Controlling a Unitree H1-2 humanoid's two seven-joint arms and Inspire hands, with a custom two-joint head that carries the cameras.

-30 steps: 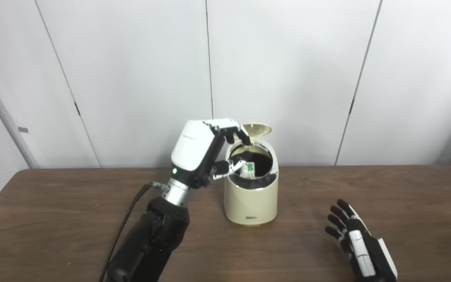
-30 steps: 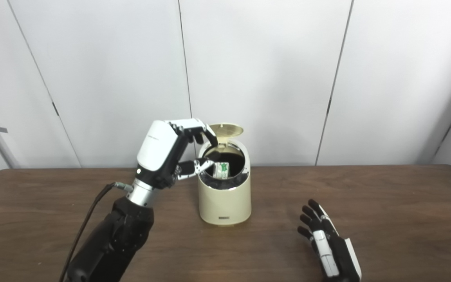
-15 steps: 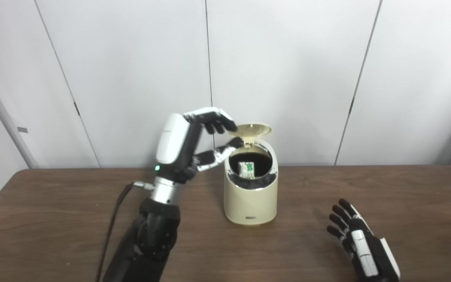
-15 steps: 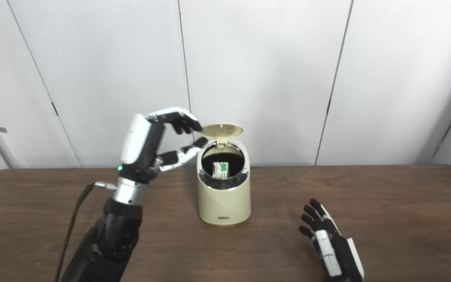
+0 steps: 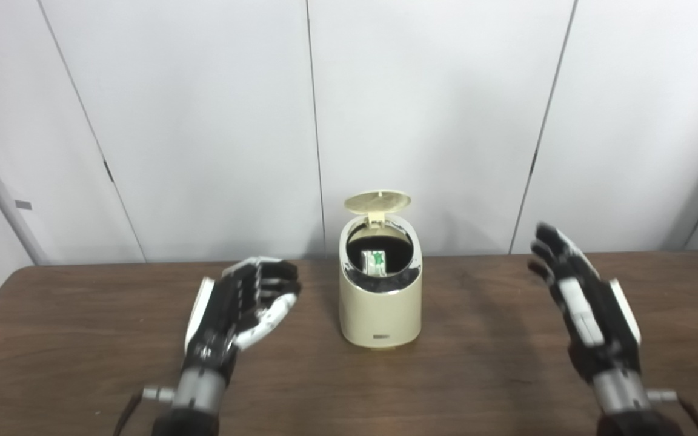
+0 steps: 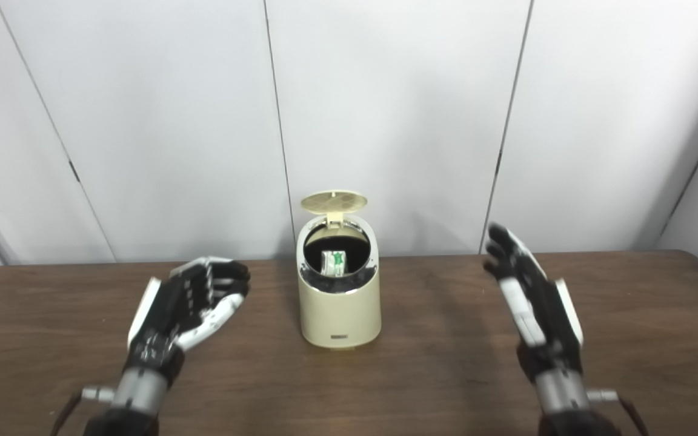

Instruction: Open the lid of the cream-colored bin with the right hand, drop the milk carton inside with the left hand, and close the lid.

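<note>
We see the bin [image 5: 379, 303] standing on the table [image 5: 82, 339] near its back edge, before the wall panels [image 5: 203, 121]. Its lid [image 5: 378, 201] stands raised behind the opening, and the milk carton [image 5: 375, 262] sits inside. Our left hand [image 5: 237, 312] hangs left of the bin, our right hand [image 5: 585, 309] well right, both apart from it.
</note>
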